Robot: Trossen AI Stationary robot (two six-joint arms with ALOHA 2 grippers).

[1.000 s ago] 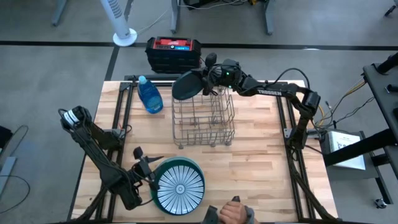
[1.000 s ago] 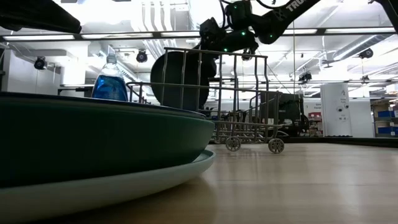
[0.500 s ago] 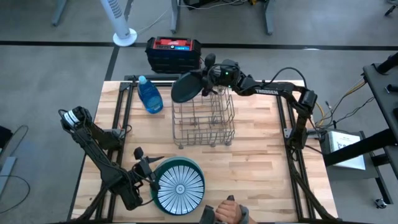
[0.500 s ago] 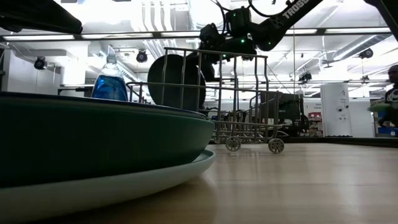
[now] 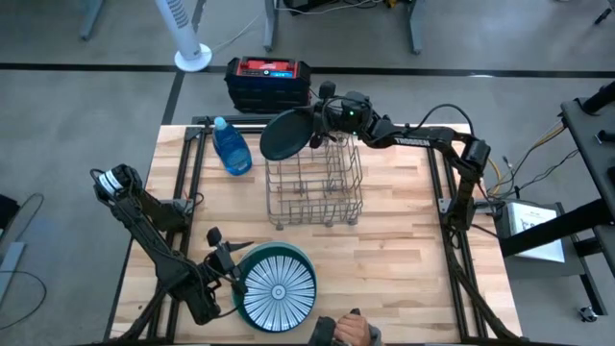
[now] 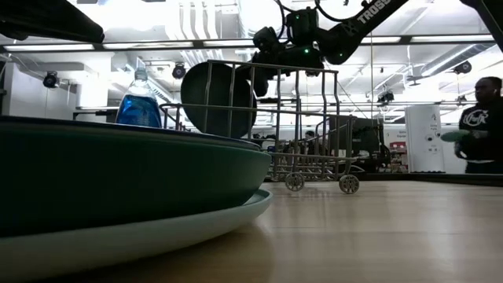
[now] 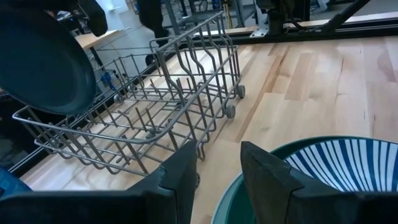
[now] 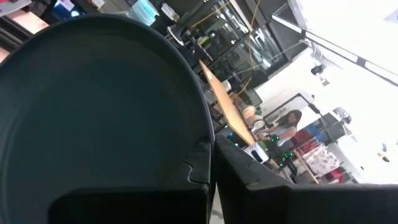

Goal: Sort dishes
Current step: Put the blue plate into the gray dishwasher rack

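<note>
My right gripper (image 5: pixel 317 126), clamped on the dark teal plate (image 5: pixel 285 135) over the wire rack's (image 5: pixel 314 188) far edge, risked snagging tines; left gripper (image 5: pixel 228 272) waited half-open, empty.

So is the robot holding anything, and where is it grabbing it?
Yes. The right gripper pinches the round dark teal plate by its rim, over the wire rack. The left gripper holds nothing beside the striped plate.

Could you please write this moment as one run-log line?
right gripper: shut on dark plate, above rack | left gripper: open beside striped plate | bottle: beside rack
</note>
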